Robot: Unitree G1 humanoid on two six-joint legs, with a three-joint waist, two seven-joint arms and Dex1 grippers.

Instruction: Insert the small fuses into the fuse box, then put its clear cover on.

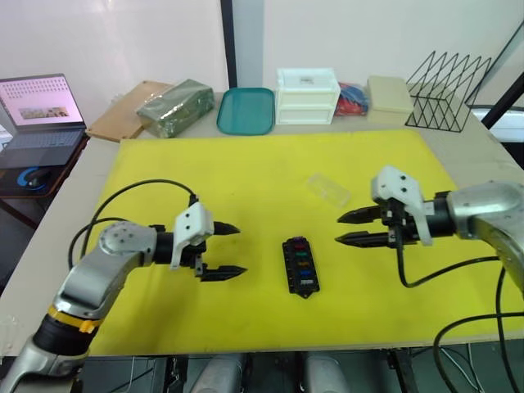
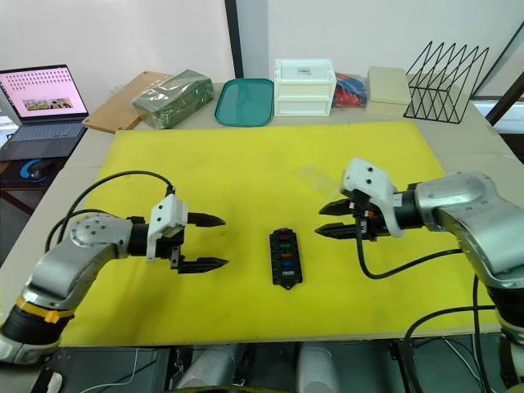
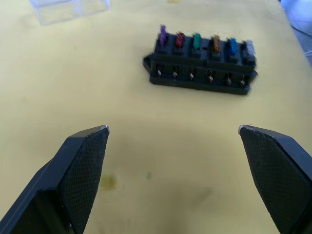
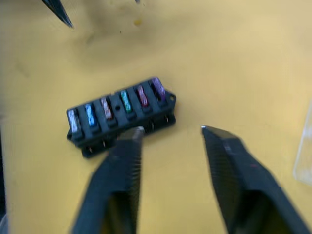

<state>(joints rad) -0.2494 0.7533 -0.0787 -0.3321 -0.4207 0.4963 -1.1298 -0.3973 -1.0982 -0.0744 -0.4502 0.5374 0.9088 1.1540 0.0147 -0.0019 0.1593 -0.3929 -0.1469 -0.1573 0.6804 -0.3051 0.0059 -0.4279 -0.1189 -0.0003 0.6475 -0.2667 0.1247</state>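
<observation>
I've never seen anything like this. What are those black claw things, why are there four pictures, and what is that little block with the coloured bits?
It is a two-armed robot. The two wide pictures come from cameras in its head, looking down over a yellow mat. The two close-ups come from cameras on its wrists, looking along each claw.

The claws are its grippers. The left gripper and the right gripper are both open and hold nothing.

Between them on the mat lies the fuse box, a small black block. The small fuses, six coloured pieces in a row, already sit in it. The clear cover, a see-through lid, lies on the mat beyond the box, not yet fitted.

At the back stand a teal tray, a white drawer unit, a wire rack, and a laptop off to the left.
</observation>
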